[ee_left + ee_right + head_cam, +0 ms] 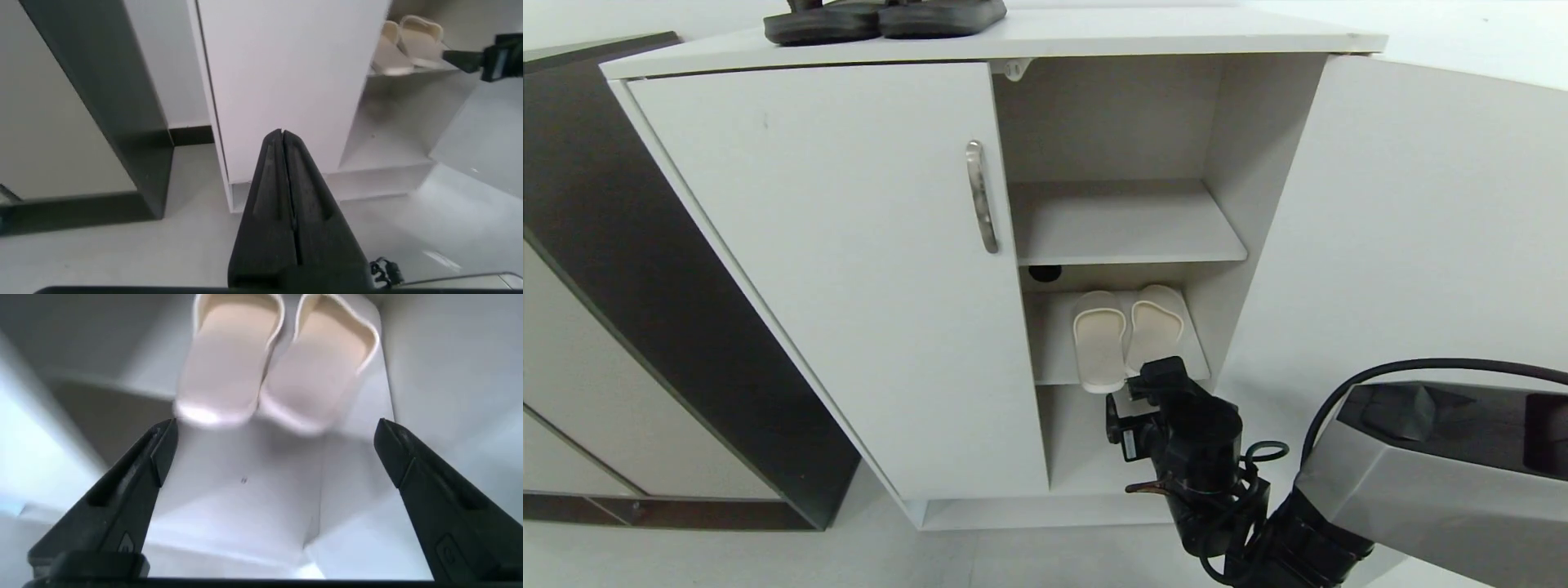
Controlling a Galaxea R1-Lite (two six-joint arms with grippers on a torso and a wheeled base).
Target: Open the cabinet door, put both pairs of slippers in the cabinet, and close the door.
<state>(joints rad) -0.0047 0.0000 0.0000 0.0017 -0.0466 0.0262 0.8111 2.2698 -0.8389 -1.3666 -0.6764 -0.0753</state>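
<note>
- Pale floor (768, 555) and a dark panel (645, 286) at the frame's left form the backdrop. I see the white cabinet (809, 269) across the centre of the head view.
- Cream slippers (1127, 335): the pair lies side by side on the middle shelf (1054, 351) of the open compartment, at lower centre of the frame. The heels are toward the shelf's front edge.
- Black slippers (882, 18): this pair rests on the cabinet top, at the upper edge of the frame, left of centre.
- Right gripper (1152, 384): it sits just below and in front of the cream slippers, near the shelf's front edge. Its jaws are spread wide and hold nothing. In the right wrist view the two fingers (122, 506) stand far apart, with the cream slippers (278, 359) beyond them.
- Left gripper (282, 143): its fingers are pressed together with nothing between them. It points toward the foot of the cabinet and is well apart from it.
- Left door (849, 286): shut, with a metal handle (982, 196) at its inner edge.
- Right door (1405, 229): swung open, occupying the right of the frame.
- Upper shelf (1123, 220): directly above the cream slippers.
</note>
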